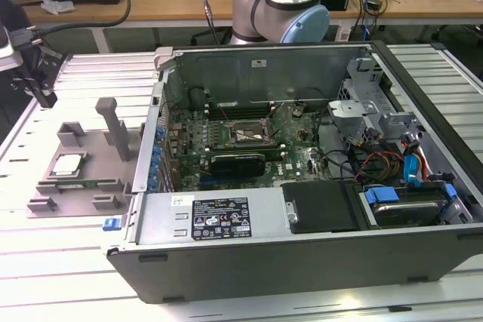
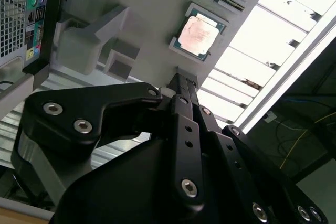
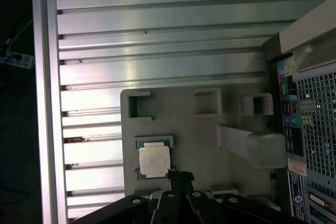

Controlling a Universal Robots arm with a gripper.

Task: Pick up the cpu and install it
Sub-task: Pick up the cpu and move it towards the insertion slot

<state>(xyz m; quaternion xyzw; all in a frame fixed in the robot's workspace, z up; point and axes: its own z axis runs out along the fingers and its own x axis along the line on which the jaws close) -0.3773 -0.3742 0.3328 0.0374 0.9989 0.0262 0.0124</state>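
Work on the task has barely started, as far as we can see. The small, flat, square cpu (image 1: 68,164) with its pale silver metal top lies in a shallow seat on a pale grey plastic fixture plate (image 1: 81,191). It is neither lifted nor installed, so we judge both parts of the job to be left.

In the second wrist view the black metal gripper (image 2: 184,80) hangs over the plate. Its jaws look pressed together and hold nothing. The cpu (image 2: 198,33) lies just ahead of the jaw tips and apart from them. In the first wrist view the cpu (image 3: 154,161) sits just beside the jaw tips, and we see no contact.

A tall grey plastic post (image 3: 252,142) rises from the same plate off to one side of the jaws, near enough that we judge it something to steer around.

Well beyond the jaws, on the far side of the post, stands the open grey metal computer case (image 1: 264,54). The dark square socket frame (image 1: 245,133) with its metal lever lies deep inside. The case's side wall stands between the cpu and that socket. Plate and case both rest on a ribbed aluminium table (image 1: 60,269).
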